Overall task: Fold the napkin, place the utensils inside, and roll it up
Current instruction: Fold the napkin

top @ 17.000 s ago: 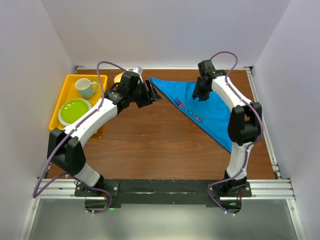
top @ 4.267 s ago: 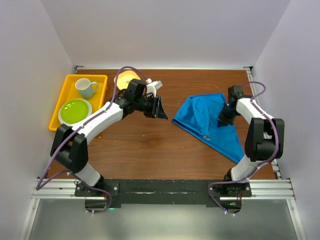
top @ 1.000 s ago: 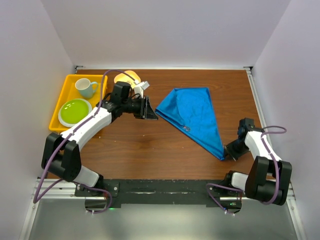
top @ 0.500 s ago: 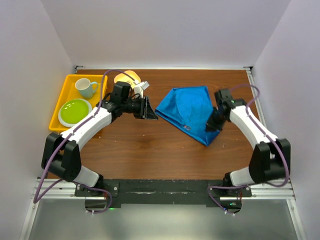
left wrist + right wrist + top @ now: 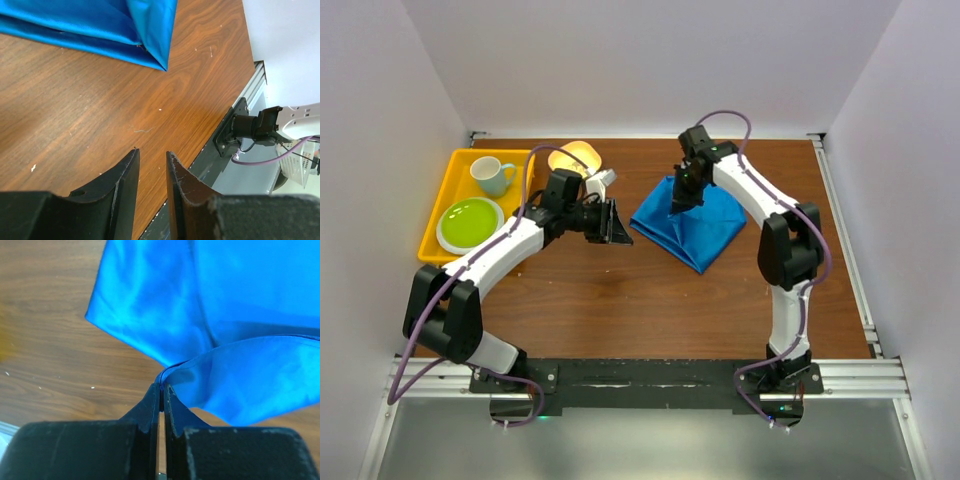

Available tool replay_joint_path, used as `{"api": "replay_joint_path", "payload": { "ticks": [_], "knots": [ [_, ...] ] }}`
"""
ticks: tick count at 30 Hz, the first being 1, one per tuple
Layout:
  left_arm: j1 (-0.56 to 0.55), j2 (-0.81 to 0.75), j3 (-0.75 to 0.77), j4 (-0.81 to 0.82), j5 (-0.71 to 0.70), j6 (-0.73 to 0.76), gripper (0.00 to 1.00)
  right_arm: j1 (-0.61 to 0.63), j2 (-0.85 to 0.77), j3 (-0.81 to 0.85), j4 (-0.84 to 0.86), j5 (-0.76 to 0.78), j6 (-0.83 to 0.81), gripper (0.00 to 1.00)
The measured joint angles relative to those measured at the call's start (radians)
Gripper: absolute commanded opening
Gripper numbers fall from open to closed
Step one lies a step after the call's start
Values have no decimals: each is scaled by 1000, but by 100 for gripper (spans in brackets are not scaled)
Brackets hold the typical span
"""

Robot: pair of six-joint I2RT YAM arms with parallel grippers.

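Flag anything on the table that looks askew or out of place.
The napkin is a lopsided, skewed bundle rather than a neat fold, one edge pinched up by the right fingers. No cutlery shows in any view; it may be hidden in the folds. The tray, mug and plate look orderly.

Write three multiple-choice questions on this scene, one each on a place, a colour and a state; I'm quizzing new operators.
1. Where is the cup? A) in the yellow tray B) on a shelf C) on a stool
2. What colour is the napkin? A) red B) white C) blue
3. What is the right gripper doing? A) standing wide open B) pinching the napkin's edge C) holding a sponge

Answers:
1 A, it stands in the tray beside the green plate.
2 C, it is plain bright blue.
3 B, the jaws are shut on a fold of the napkin.
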Motion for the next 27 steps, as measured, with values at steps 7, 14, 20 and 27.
{"api": "replay_joint_path", "payload": {
  "ticks": [7,14,20,27],
  "knots": [
    [0,0,-5,-5,-10,0,32,51,127,132,-16,-24,-32,0],
    [0,0,-5,-26,-22,2,32,66,143,179,-23,-24,-37,0],
    [0,-9,-5,-34,-27,4,33,66,165,203,-20,-37,-36,0],
    [1,-19,-5,-39,-30,4,33,78,241,220,-16,-44,-36,0]
  ]
}}
